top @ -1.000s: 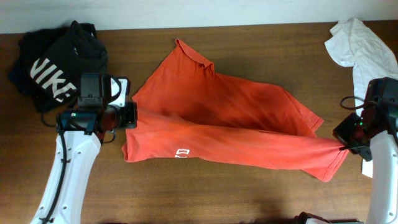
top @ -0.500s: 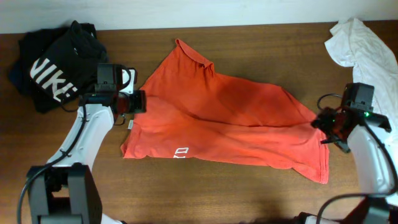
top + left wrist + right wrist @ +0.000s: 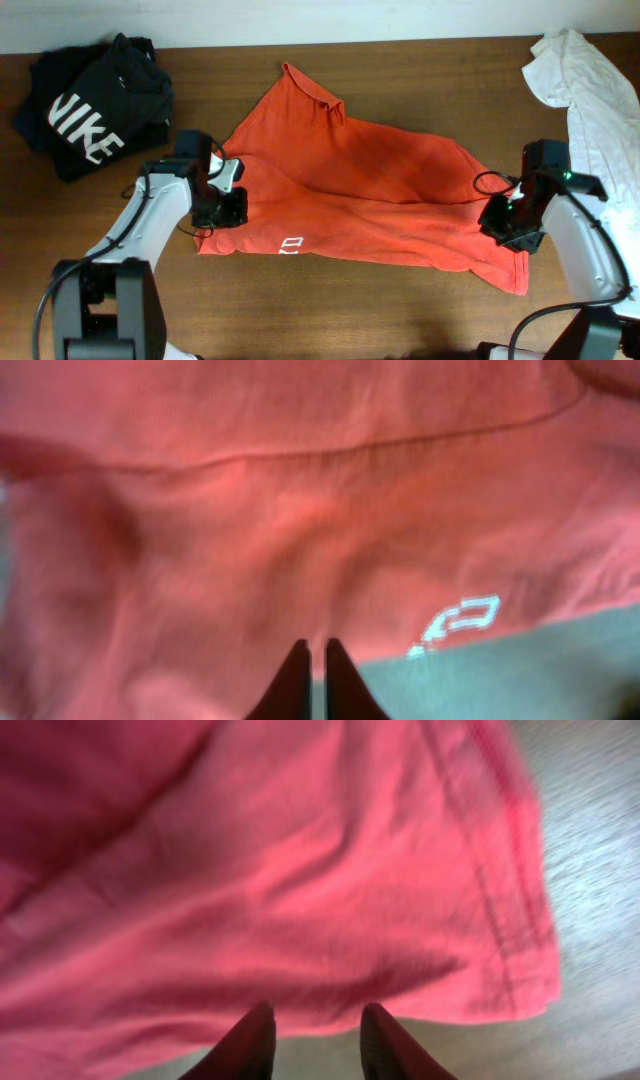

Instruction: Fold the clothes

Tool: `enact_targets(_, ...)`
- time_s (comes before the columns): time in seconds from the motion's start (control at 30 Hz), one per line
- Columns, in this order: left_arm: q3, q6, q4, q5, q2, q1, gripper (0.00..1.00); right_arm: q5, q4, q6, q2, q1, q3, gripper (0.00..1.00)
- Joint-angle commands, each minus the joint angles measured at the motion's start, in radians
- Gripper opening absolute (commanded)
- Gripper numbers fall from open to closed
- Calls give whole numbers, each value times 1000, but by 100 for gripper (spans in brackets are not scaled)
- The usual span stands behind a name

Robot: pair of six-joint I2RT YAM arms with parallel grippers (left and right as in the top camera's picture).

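1. The red-orange T-shirt [image 3: 360, 190] lies spread across the middle of the brown wood-grain worktop [image 3: 420, 70]. It is soft matte cotton in a slanted, uneven shape, with a point of cloth reaching toward the far edge.
2. A long diagonal crease runs across the T-shirt, and the front part lies in a smoother band. Small white lettering [image 3: 292, 245] sits near its front hem.
3. Your left gripper [image 3: 317, 652] sits over the T-shirt's left front corner. Its dark, tapered fingers are drawn together to a thin slit, and no cloth shows between them. A fold line crosses the fabric ahead of it.
4. Your right gripper [image 3: 317, 1010] hangs over the T-shirt's right end with its fingers spread apart and holding nothing. A stitched hem [image 3: 500, 920] runs straight to the squared corner there, with bare worktop just past it.
5. A crumpled black NIKE shirt [image 3: 90, 110] lies at the far left corner, apart from the T-shirt.
6. A rumpled white garment [image 3: 590, 85] trails down the right edge, just beside your right arm.
7. Bare wood shows along the front edge and between the T-shirt and each neighbouring garment.
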Motion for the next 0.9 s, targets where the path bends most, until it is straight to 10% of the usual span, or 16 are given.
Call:
enact_targets(0.0,-64,-3,63,58,66,1,1,-43,74,32,-1,5,-100,21)
enact_targets(0.5,-69,-184,-17,-122,187,342,1,-105,234,101,3,5,-250,19)
enact_targets(0.73,-69,-264,-51,-164,-114,364,1,-274,140,-137,3,5,-117,22)
enact_targets(0.77,-69,-264,-45,-181,-181,364,1,-262,118,-143,3,5,-75,31)
enact_targets(0.8,-69,-263,-45,-180,-251,364,1,-255,114,-161,3,5,-22,63)
enact_targets(0.87,-69,-259,-56,-180,-324,364,5,-183,155,-158,3,5,31,79)
